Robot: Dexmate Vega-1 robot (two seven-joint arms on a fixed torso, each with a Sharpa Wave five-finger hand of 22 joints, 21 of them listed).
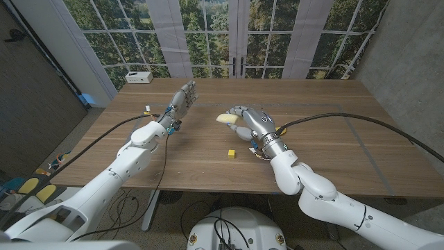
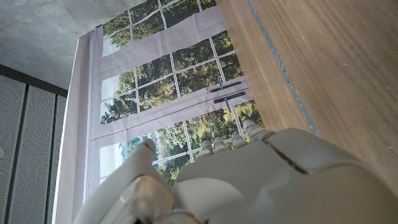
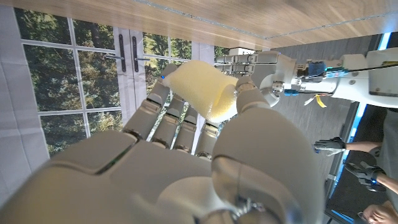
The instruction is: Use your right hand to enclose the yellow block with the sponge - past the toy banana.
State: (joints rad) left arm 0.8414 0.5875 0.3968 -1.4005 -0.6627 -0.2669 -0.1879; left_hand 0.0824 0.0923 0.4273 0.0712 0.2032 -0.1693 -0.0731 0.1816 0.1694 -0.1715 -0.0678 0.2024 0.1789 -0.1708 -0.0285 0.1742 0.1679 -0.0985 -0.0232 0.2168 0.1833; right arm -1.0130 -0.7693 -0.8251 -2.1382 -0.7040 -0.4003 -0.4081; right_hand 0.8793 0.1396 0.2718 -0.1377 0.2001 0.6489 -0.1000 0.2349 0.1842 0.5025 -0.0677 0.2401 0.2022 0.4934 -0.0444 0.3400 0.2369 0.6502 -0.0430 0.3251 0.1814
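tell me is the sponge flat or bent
Bent: the sponge curls between the right robot hand's fingers in the right wrist view.

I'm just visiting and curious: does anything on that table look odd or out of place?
Nothing looks spilled or broken. The right hand holds a pale sponge, bent between its fingers, above the table. A small yellow block sits alone nearer the front edge. The left hand holds nothing.
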